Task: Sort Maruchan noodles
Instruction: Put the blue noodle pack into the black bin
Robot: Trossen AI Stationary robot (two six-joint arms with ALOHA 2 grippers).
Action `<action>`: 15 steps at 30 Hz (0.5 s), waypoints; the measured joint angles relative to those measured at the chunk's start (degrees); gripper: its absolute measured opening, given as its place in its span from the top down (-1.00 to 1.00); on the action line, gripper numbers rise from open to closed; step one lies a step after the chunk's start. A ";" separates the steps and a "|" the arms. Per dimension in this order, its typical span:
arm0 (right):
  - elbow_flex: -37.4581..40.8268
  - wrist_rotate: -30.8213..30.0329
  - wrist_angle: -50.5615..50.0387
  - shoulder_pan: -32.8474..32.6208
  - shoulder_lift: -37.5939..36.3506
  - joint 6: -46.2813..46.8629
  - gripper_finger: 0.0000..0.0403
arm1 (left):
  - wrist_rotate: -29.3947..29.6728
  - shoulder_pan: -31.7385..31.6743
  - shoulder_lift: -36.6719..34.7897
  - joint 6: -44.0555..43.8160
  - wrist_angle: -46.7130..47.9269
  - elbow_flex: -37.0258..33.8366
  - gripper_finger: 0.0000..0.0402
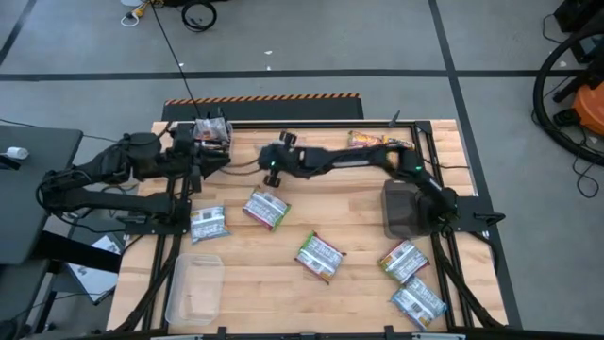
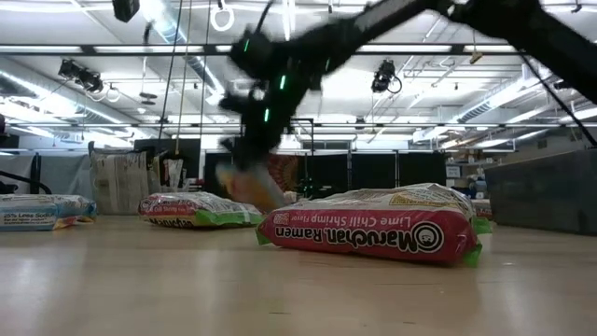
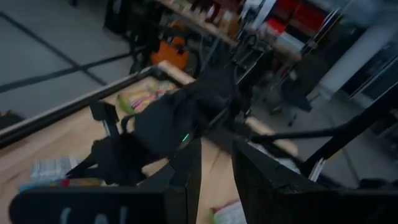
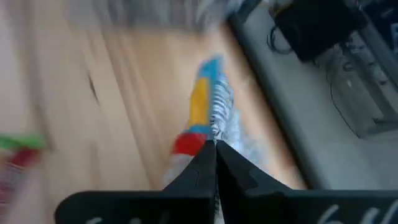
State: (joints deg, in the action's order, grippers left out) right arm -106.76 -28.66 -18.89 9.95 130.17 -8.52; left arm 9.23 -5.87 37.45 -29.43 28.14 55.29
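Note:
Several Maruchan noodle packets lie flat on the wooden table: a blue-white one (image 1: 209,224), a green-pink one (image 1: 265,209), a green one (image 1: 319,256), two at the near right (image 1: 402,261) (image 1: 418,302) and one at the far edge (image 1: 373,142). My right gripper (image 4: 215,147) reaches across to the table's middle (image 1: 269,175) and is shut on a blue, yellow and red packet (image 4: 205,106), which shows blurred in the low view (image 2: 250,187). My left gripper (image 3: 214,177) hovers at the far left (image 1: 203,159), open, with nothing between its fingers. My right gripper pinches the packet's crimped end seam (image 4: 215,129) between its two fingers. The fingers slant down from above, from the table's right side. The packet hangs below and ahead of the fingertips, lengthwise along them, and looks lifted off the table.
A clear bin (image 1: 194,288) stands at the near left, a darker bin (image 1: 406,210) at the right beside the right arm's base, and a small bin holding packets (image 1: 212,129) at the far left. A lime chili shrimp packet (image 2: 373,235) lies close before the low camera.

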 joint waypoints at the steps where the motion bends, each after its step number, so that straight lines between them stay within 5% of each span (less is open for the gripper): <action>1: -0.06 1.58 -1.36 -0.11 -2.29 0.33 0.97 | -0.10 0.02 0.00 0.06 -1.52 0.00 0.53; 8: 0.00 18.48 -11.86 -1.89 -15.38 4.07 0.98 | -7.29 0.01 0.04 5.10 -10.47 0.00 0.53; 15: 0.05 20.97 -29.05 -5.58 -26.77 5.34 0.99 | -15.06 1.68 2.64 7.35 -17.29 0.00 0.53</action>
State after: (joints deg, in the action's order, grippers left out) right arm -106.72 -7.68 -47.94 4.36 103.40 -3.18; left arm -5.83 -4.18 40.09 -22.08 10.85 55.29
